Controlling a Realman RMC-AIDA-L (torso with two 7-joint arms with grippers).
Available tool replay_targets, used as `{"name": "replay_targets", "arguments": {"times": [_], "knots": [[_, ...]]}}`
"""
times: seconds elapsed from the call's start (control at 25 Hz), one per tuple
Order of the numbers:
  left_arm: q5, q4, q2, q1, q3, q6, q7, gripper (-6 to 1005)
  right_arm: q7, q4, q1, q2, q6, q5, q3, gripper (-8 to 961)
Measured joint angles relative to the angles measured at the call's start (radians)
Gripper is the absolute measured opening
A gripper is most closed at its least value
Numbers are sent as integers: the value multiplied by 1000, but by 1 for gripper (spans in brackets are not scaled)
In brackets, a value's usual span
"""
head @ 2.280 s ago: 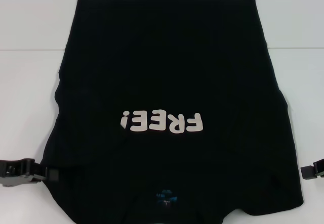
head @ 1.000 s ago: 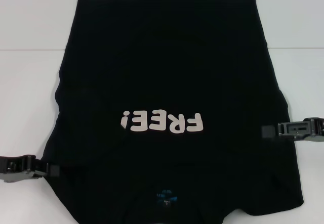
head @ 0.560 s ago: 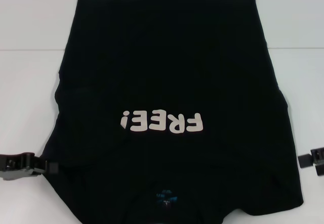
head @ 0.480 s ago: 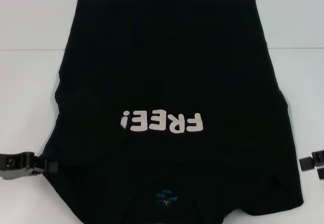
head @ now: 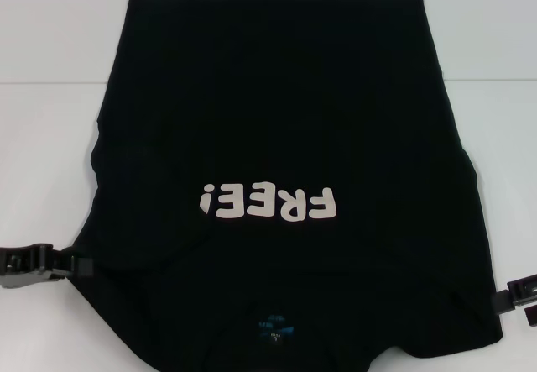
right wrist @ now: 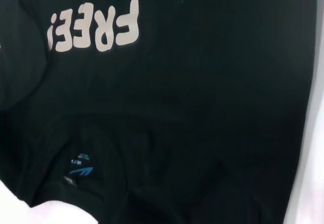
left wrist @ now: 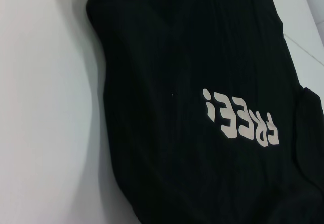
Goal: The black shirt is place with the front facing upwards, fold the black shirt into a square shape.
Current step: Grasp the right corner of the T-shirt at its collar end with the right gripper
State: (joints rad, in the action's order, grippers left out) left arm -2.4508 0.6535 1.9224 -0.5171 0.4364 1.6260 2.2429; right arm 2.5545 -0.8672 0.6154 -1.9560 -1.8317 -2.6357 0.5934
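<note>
- Black shirt [head: 285, 137] lies flat, unfolded.
- Left gripper [head: 77, 266] at its shoulder edge, right gripper [head: 503, 301] opposite; the left is closed on cloth, the right open.
- Next: I judge the right must pinch cloth too.

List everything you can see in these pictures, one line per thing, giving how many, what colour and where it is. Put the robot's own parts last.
black shirt: one, black, spread flat front up over most of the table, collar end nearest the robot.
lettering: one word, "FREE!", white, on the shirt's front, upside down in the head view.
neck label: one, blue, inside the collar at the near edge.
table: one, white, under the shirt.
left gripper: one, black, at the shirt's near left edge.
right gripper: one, black, at the shirt's near right edge.
</note>
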Motion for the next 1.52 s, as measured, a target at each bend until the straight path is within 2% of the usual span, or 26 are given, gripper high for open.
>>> {"name": "replay_targets", "arguments": {"times": [0.32, 1.52], "knots": [[0, -3, 0, -3, -1, -4, -2, 34, 9, 5, 4, -20, 41, -2, 60, 866], [-1, -8, 7, -4, -1, -12, -13, 34, 28, 65, 30, -24, 129, -3, 141, 857]]}}
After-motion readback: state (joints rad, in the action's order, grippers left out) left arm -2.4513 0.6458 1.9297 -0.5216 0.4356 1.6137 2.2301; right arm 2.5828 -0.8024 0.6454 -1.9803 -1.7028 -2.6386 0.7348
